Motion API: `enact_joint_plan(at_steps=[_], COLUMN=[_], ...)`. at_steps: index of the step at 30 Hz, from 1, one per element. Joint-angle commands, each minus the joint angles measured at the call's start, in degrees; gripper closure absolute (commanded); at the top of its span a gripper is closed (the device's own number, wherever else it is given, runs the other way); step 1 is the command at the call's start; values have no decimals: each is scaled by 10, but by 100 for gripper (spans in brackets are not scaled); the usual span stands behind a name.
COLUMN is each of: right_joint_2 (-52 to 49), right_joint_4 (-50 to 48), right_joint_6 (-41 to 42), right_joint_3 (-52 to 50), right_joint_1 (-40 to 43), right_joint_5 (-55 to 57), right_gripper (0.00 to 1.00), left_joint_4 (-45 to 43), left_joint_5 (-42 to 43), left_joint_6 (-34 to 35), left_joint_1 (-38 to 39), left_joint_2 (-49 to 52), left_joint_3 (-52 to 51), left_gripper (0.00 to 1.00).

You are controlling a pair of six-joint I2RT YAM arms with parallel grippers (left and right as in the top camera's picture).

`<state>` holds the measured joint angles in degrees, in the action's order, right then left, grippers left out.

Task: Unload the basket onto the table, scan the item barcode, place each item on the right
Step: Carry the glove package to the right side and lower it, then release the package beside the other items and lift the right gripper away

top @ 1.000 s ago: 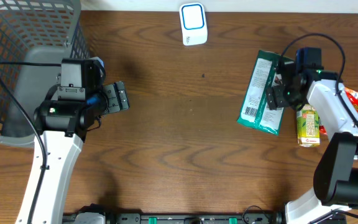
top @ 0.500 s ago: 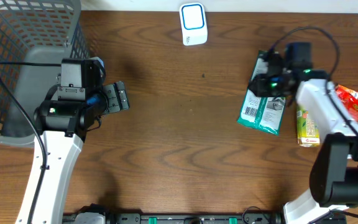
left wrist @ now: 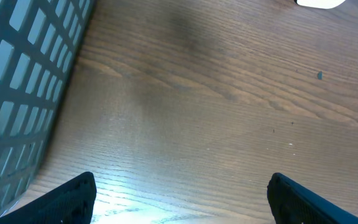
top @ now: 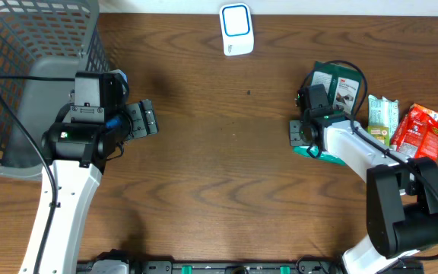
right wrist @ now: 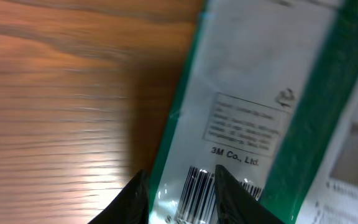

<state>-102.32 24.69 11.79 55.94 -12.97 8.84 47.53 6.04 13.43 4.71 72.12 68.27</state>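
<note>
- Right wrist view: right gripper (right wrist: 180, 191) has its jaws drawn in narrow on the near-left end of the green packet (right wrist: 253, 93). Fingers (right wrist: 132, 202) sit either side of the barcode (right wrist: 196, 183). Reads as still apart over the film, not yet a pinch.
- Packet is right of centre on the table (top: 219, 190). It's not lifted yet.
- Step in hand, my read: close the grip, then lift.
  - Keep the pads off the bars.
  - Film looks floppy, so expect sag and go slow.
  - Barcode faces the wrist camera, so it likely needs turning toward the scanner.
- Left gripper (left wrist: 180, 202) is wide open and holds nothing. It hovers over wood left of centre, well apart from the packet.
- Pale green pouch (top: 381, 114) and red packet (top: 420, 131) lie just right of the packet. Don't drag them on the lift.
- Far left: grey basket (top: 21, 46).
- Far edge, centre: white scanner (top: 236, 29). Nothing lies between packet and scanner.
</note>
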Motion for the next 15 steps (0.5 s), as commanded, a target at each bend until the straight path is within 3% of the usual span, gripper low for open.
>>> enact_joint_plan(at_steps=[1,6,9,12,13,15], right_joint_2=[3,26,50,78,94,107], right_joint_4=[5,22,56,79,76,75], right_joint_6=[19,-51,-87,-110,-112,-112], right_joint_3=[-4,20,44,66,70,70], right_joint_1=[15,21,21,21,21,21], right_joint_5=[56,-58,-68,-68,-68,-68], right_gripper=[69,55,41,19,1,1], left_joint_4=[0,0,0,0,0,0], left_joint_5=[-5,-5,-5,-5,-5,-5], left_joint_6=[-7,-7,-7,-7,-7,-7], left_joint_1=[-2,-2,-2,-2,-2,-2], left_joint_2=[-1,-1,-1,-1,-1,-1], left_joint_3=[13,13,13,13,13,13], left_gripper=[11,11,11,11,11,11])
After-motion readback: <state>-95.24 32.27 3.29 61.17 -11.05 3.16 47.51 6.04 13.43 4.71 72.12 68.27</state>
